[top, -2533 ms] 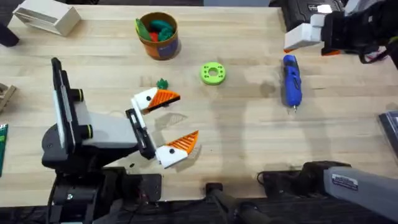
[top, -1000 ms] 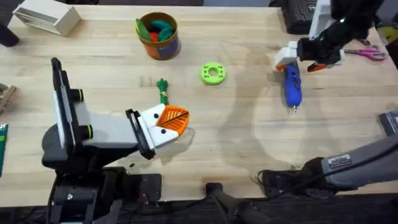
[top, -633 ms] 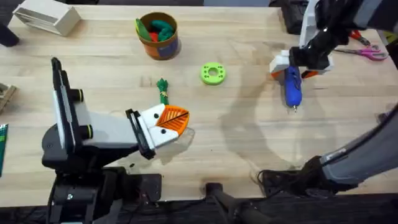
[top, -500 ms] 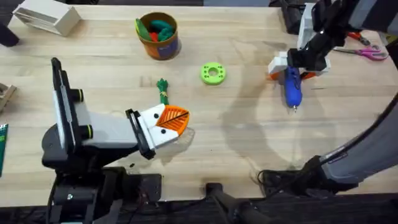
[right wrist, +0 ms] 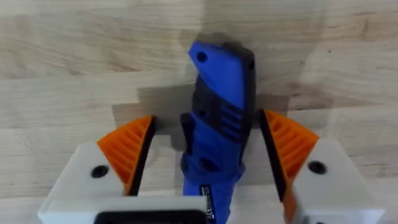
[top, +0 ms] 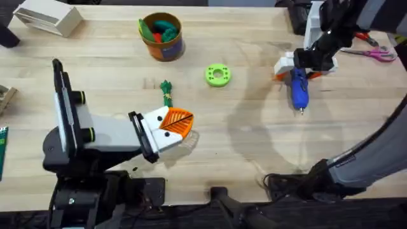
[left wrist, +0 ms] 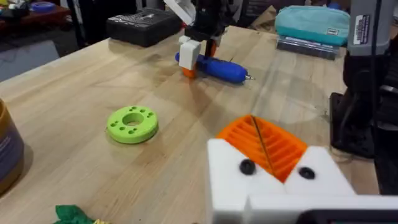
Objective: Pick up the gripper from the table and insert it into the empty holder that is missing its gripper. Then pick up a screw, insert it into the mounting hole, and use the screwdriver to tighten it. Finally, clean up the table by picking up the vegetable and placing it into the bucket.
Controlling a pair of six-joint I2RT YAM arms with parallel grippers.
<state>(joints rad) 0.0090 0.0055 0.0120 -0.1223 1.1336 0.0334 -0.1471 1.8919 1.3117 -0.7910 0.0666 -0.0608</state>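
The blue screwdriver (top: 297,89) lies on the table (top: 254,140) at the right, its bit toward the front. My right gripper (top: 296,65) is down over its rear end, open. In the right wrist view the screwdriver (right wrist: 217,118) lies between the orange pads (right wrist: 127,152) with a gap on each side. My left gripper (top: 173,124) is shut at the front left, and both white holders (left wrist: 273,186) bear orange fingers pressed together. The dark-green vegetable (top: 166,93) lies just beyond it. The orange bucket (top: 161,35) stands at the back with toy vegetables inside.
A lime-green ring (top: 217,74) lies mid-table between the bucket and the screwdriver. A white box (top: 48,18) sits at the back left, and scissors (top: 375,53) and a black case (top: 305,16) at the back right. Bare wood lies between the two grippers.
My right gripper has come in from the back right and dropped over the screwdriver's rear end. My left gripper went from open to shut early on and has stayed still since.
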